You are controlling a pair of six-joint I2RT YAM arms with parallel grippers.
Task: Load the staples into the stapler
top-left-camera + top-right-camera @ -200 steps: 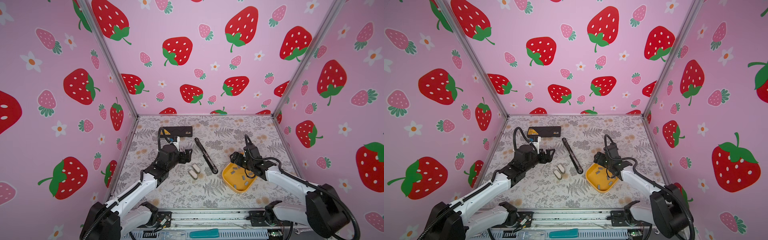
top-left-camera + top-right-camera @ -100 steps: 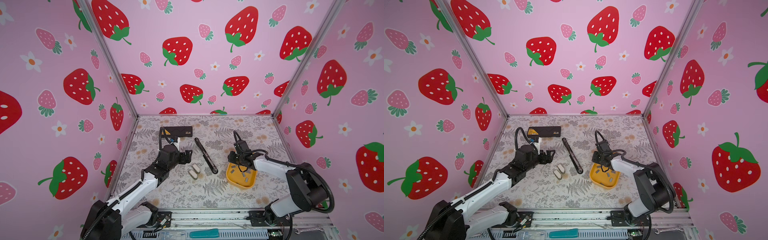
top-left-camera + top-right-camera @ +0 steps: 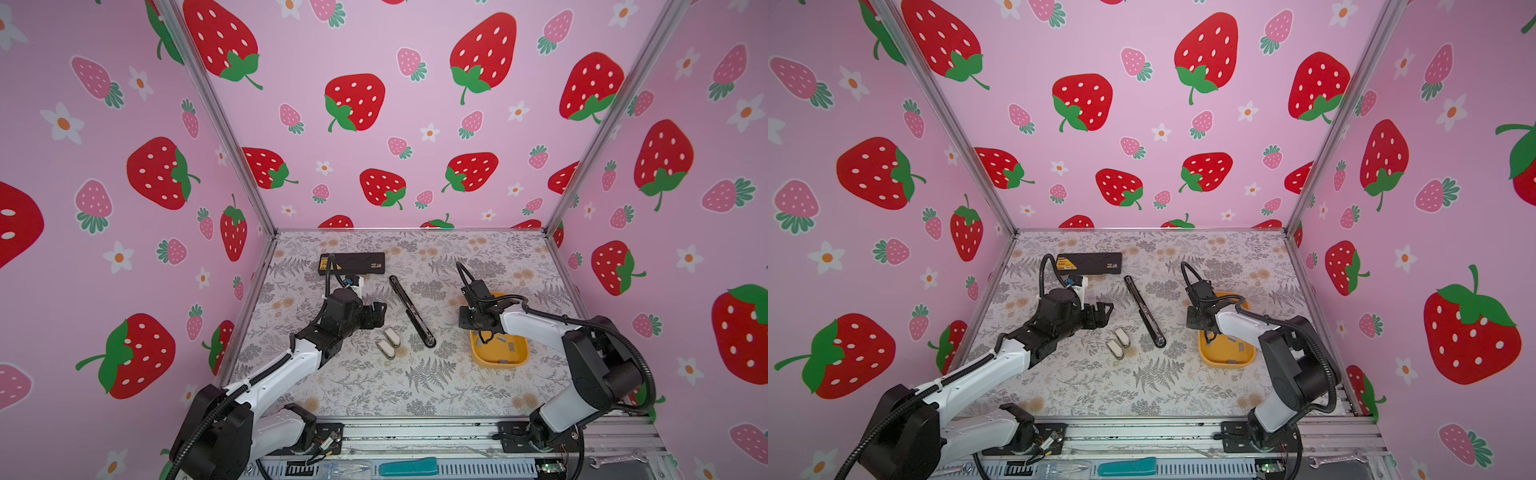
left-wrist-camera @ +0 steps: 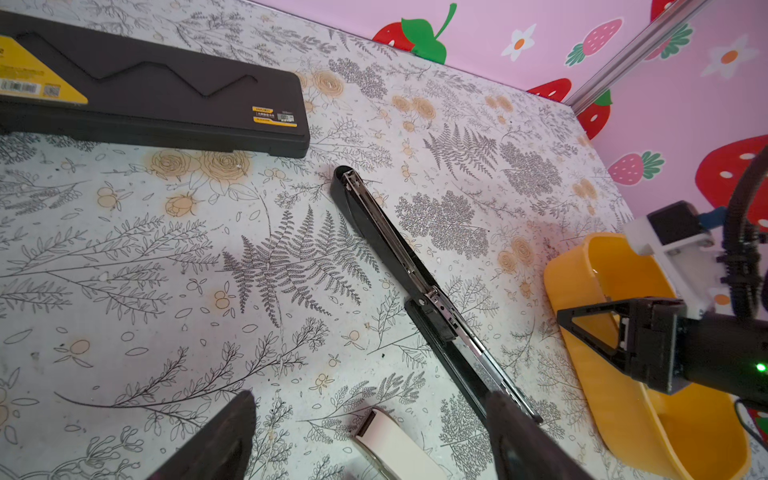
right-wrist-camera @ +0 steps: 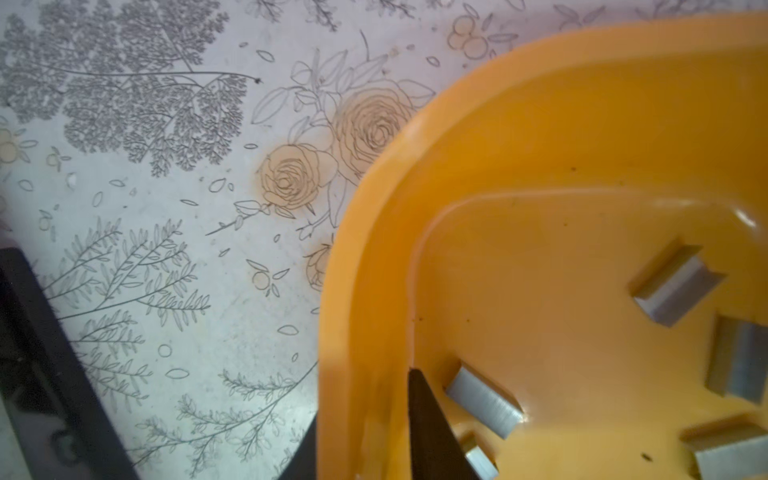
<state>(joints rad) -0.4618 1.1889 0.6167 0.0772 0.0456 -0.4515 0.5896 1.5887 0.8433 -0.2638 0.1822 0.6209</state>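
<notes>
Several staples [image 5: 484,401] lie in tray [image 5: 365,232] | right tool [image 5: 361,407] straddles tray wall: keep it level | left tool [image 4: 372,397] spread, empty

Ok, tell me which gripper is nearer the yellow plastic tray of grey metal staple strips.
Right. The right gripper straddles the yellow plastic tray, one finger inside its wall, one outside. The left gripper hovers open, the long black stapler lying between it and the tray.
</notes>
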